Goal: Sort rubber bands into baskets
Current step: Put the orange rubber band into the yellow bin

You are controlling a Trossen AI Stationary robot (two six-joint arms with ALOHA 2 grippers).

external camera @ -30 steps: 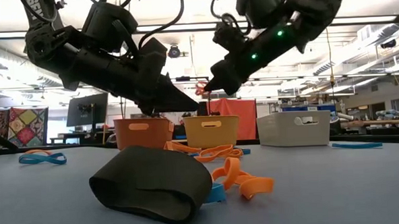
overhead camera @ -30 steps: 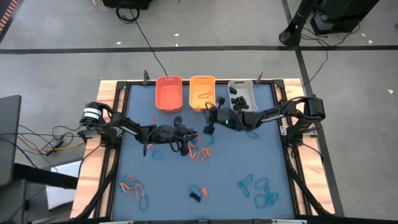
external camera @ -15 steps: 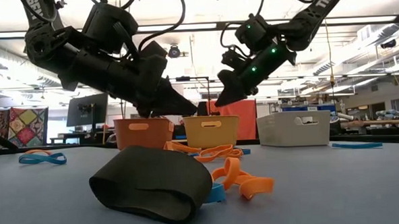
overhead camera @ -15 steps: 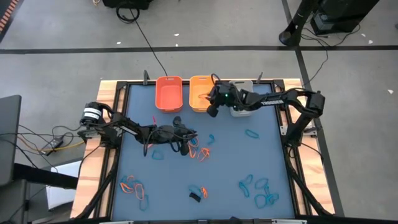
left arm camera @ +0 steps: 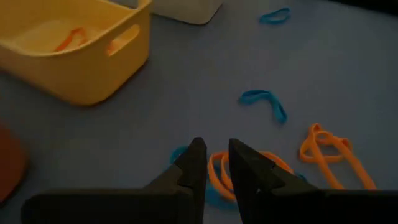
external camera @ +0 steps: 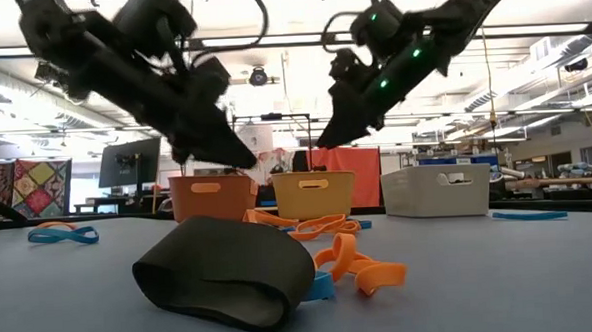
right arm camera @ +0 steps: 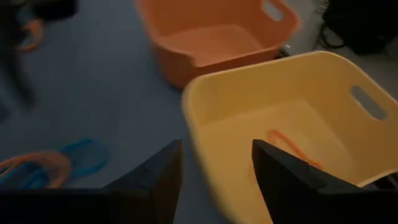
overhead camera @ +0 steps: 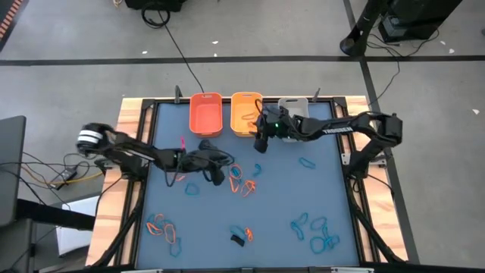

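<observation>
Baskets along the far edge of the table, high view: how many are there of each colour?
orange basket: 1
yellow-orange basket: 1
grey-white basket: 1
Total: 3

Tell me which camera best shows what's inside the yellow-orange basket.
Right wrist view: it looks down into the yellow-orange basket, with an orange band on its floor. Left wrist shows part of the inside, high view shows it small, low view only its outer wall.

right hand [right arm camera: 214, 163] raised, fingers spread, left hand [left arm camera: 214, 163] lower, seemingly narrow gap
</observation>
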